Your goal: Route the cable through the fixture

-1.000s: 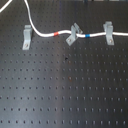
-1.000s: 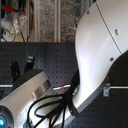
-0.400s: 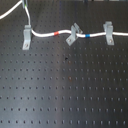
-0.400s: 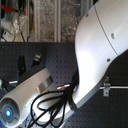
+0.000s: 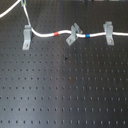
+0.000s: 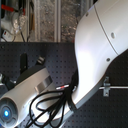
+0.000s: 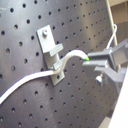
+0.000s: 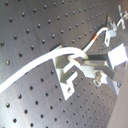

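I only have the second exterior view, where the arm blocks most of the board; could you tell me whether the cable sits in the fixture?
Observer: Not yet; in the first wrist view the cable only passes across the fixture.
Operator: Thank you; is it being held?
Observer: It seems so: the cable runs into the gripper tips beside the fixture.
Operator: And the other clips?
Observer: In the first exterior view the cable also crosses the skewed clip and the T-topped clip.

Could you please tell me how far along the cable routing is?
The cable already passes the skewed clip and T-topped clip. It is not yet seated in the straight clip, with the gripper apparently gripping it just beyond. Left: pressing the cable into that clip, letting go and backing away.
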You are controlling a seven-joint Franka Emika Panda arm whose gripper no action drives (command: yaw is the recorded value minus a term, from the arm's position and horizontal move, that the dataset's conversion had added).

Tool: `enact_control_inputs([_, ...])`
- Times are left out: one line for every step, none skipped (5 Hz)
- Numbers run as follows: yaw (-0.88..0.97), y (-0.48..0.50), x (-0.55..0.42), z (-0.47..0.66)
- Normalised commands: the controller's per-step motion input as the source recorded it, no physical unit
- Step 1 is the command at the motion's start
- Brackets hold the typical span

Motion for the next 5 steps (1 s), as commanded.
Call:
enact_control_inputs([0.45, 0.096, 0.293, 0.0])
enact_control_inputs([0.19, 0.034, 0.157, -0.08])
enact_control_inputs([0.0, 0.015, 0.233, -0.08])
enact_control_inputs([0.15, 0.054, 0.343, -0.21])
enact_control_inputs([0.09, 0.044, 0.299, 0.01])
